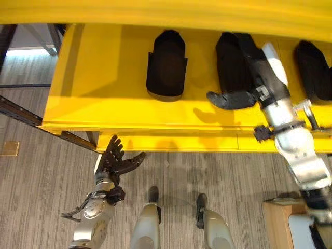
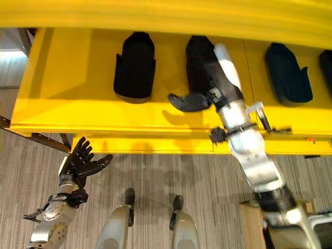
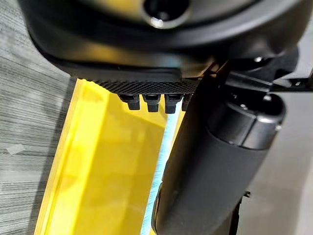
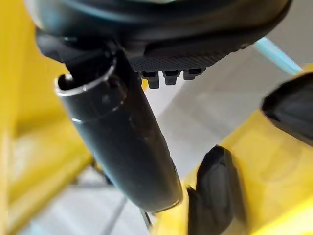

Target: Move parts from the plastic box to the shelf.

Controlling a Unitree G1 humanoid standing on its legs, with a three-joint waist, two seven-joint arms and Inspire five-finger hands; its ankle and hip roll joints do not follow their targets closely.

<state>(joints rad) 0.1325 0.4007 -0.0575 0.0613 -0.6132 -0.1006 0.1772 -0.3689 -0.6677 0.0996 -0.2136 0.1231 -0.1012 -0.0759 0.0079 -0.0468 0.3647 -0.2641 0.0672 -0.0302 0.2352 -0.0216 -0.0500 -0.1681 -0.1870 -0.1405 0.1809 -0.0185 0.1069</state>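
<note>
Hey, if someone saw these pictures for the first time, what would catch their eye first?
The bright yellow shelf across the top, with black parts standing in a row on it. The right hand lies over the second part from the left, thumb sticking out sideways. The left hand hangs open below the shelf's front edge, over the carpet.

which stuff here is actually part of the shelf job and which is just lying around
Part of the job:
- yellow metal shelf
- at least four black moulded plastic parts lying on it
- right hand, over the second part from the left, thumb out, fingers straight
- left hand, open, below the shelf's front edge

Just lying about:
- light wooden box on the carpet
</note>
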